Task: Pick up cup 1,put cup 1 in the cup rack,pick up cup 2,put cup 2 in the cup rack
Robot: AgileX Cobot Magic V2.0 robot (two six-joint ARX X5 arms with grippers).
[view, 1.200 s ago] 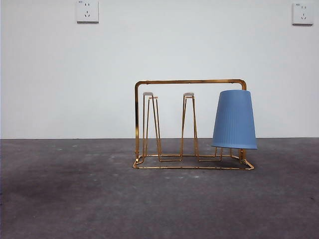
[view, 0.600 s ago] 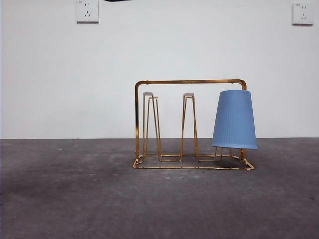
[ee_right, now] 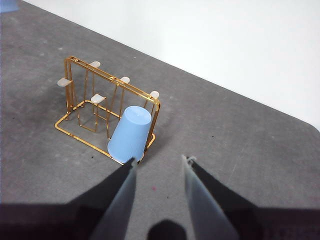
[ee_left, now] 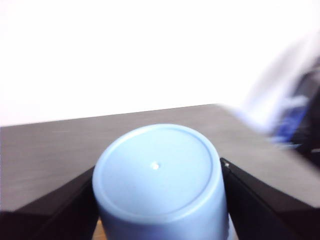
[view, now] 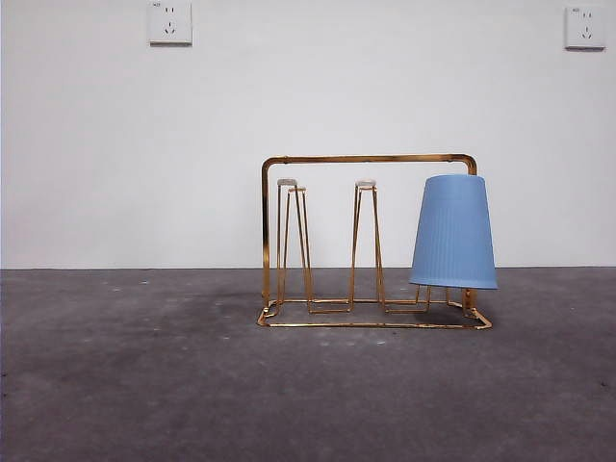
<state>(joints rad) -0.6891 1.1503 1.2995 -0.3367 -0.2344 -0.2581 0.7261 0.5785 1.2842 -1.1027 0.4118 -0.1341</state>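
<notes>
The gold wire cup rack stands on the dark table, right of centre in the front view. One blue cup sits upside down over the peg at its right end. The right wrist view shows the same cup rack and blue cup from above. My right gripper hovers open and empty on the near side of that cup, apart from it. A second blue cup fills the left wrist view, base toward the camera. My left gripper is shut on its sides, held over the table. No arm shows in the front view.
A white wall runs behind the table, with two sockets high up. The rack's left and middle pegs carry no cup. Blurred blue and white things lie past the table's edge in the left wrist view.
A dark tip that showed at the front view's top edge half a second ago is gone. The rack and the cup on it have not moved.
</notes>
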